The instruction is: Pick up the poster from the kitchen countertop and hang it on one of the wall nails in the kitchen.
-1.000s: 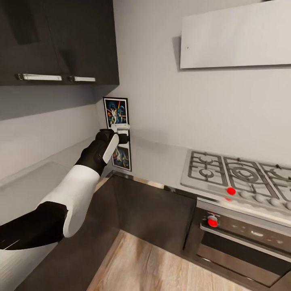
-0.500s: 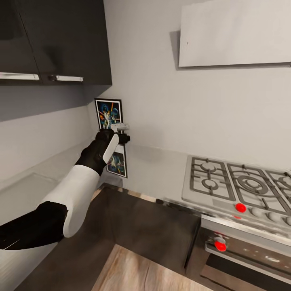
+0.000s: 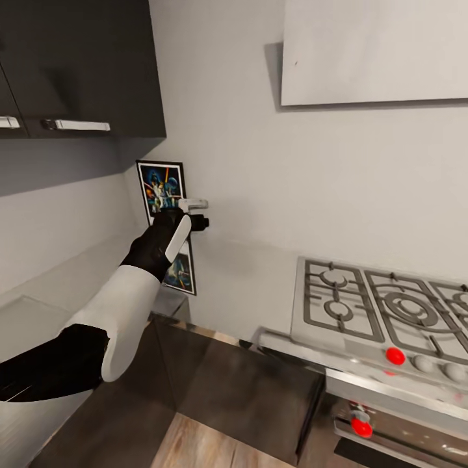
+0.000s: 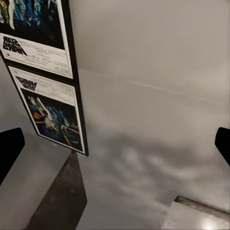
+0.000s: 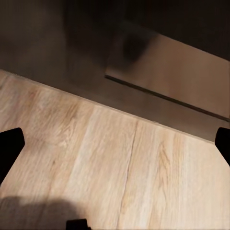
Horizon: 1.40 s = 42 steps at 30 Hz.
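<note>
Left arm reaches for the poster in the corner.
The left gripper point(image 3: 195, 214) hangs spread and empty beside the Star Wars poster point(image 3: 160, 188), propped upright on the kitchen countertop point(image 3: 260, 273) against the wall; a nudge could topple it flat.

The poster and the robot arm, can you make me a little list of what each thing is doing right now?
poster: upright in the corner on the kitchen countertop, its mirror image on the shiny top below it
left gripper: open, fingers wide, raised in front of the poster, not gripping it
right gripper: open, over the wooden floor
gas hob: on the right, nothing on it
task: poster not picked up yet
</note>
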Tool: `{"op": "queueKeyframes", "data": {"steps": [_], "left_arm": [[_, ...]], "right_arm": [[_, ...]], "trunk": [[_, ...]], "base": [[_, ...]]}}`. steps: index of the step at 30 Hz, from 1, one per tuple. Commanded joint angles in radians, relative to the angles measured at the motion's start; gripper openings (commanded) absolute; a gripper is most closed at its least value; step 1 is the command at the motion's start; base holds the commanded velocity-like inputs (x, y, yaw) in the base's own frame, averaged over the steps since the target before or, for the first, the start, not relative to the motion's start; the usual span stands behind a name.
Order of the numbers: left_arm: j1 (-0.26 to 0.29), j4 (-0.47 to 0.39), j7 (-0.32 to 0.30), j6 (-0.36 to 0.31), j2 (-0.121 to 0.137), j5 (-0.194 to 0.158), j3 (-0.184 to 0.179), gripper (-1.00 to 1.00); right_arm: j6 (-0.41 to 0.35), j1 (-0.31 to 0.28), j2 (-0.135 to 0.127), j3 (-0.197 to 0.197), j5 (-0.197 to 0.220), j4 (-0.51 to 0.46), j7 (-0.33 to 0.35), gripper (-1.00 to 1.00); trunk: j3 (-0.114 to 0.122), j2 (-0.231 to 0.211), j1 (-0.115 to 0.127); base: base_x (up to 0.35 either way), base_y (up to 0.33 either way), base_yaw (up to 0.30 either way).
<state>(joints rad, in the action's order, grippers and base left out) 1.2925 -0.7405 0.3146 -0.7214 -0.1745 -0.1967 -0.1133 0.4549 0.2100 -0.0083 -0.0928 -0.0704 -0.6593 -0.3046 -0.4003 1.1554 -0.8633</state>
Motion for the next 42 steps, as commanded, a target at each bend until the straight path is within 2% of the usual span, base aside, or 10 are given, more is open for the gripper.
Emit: {"op": "queueKeyframes", "data": {"steps": [1,12,26,29,35,42], "left_arm": [[0.001,-0.001,0.009,-0.003,0.000,-0.010,-0.002,1.00],[0.001,-0.002,0.009,-0.003,0.000,-0.010,-0.001,1.00],[0.001,-0.002,0.009,-0.003,0.000,-0.010,-0.002,1.00],[0.001,-0.003,0.009,-0.003,0.000,-0.010,-0.001,1.00],[0.001,-0.005,0.009,-0.003,0.000,-0.010,0.000,1.00],[0.001,-0.005,0.009,-0.003,0.000,-0.010,-0.001,1.00]], "right_arm": [[-0.002,0.000,-0.001,-0.004,-0.008,-0.001,-0.010,1.00],[-0.001,0.000,-0.002,-0.004,-0.008,0.000,-0.008,1.00],[-0.002,0.000,-0.002,-0.004,-0.009,0.000,-0.008,1.00],[-0.003,0.000,-0.001,-0.004,-0.008,0.033,-0.007,1.00],[-0.001,0.000,-0.003,-0.001,0.000,0.208,-0.007,1.00],[-0.001,0.000,0.000,-0.001,0.003,0.267,-0.007,1.00]], "trunk": [[-0.001,0.001,-0.001],[-0.001,0.001,-0.001],[-0.001,0.001,-0.001],[-0.001,0.001,-0.001],[-0.001,0.001,-0.001],[-0.001,0.001,-0.001]], "base": [[0.318,0.000,-0.002],[0.125,0.000,0.000],[0.291,0.000,0.000],[0.066,0.000,0.000],[0.035,0.020,0.000],[0.163,0.163,0.000]]}}
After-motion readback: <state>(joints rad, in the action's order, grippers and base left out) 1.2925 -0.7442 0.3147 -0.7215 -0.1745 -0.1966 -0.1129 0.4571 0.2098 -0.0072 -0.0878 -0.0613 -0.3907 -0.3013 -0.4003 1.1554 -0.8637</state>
